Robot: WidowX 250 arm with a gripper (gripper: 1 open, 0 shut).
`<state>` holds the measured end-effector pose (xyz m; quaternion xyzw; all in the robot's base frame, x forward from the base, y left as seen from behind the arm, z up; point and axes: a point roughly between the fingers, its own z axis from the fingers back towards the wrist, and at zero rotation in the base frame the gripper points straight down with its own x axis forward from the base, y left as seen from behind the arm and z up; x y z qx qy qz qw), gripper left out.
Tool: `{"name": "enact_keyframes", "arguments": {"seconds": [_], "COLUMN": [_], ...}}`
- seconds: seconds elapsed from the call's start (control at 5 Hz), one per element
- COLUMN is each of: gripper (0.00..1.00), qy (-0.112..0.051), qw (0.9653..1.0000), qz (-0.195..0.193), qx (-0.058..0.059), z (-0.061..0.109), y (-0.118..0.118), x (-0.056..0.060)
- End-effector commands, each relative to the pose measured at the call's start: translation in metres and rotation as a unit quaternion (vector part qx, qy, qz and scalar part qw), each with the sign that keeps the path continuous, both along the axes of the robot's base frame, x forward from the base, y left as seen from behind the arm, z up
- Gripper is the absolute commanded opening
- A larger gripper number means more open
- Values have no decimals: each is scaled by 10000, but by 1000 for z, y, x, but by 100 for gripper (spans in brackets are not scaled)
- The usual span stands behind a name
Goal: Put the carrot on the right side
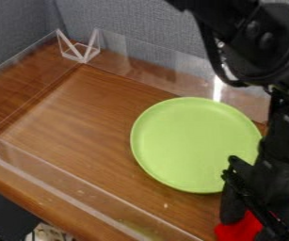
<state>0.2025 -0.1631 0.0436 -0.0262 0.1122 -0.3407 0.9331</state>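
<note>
The carrot [237, 230], a bright red blocky bar, lies on the wooden table at the bottom right corner, just right of and below the round lime-green plate [191, 141]. My black gripper [257, 216] points down right over the carrot and hides most of it. Its fingers stand apart on either side of the bar, so it is open and has no grip on the carrot. Only the carrot's left end shows below the fingers.
A clear plastic wall [58, 202] runs around the wooden table [72, 113], low along the front and left. A small clear wire stand [77, 44] sits at the back left corner. The arm's dark bulk [253, 42] hangs over the right side.
</note>
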Motion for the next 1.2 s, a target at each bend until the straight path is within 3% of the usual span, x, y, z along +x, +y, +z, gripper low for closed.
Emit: {"name": "enact_keyframes", "arguments": {"seconds": [0.0,0.2,0.4,0.8,1.0], "gripper": [100,100,100,100,100], "qy": [-205,-431,-778,-1525,-1870], "qw": [9997,9986,9956,9864,9795], "qz": [14,222,463,604,753], "qx": [104,192,229,103,16], "z": [18,35,58,108,137], "y": [3,4,5,0,7], "x": [4,8,8,9,7]}}
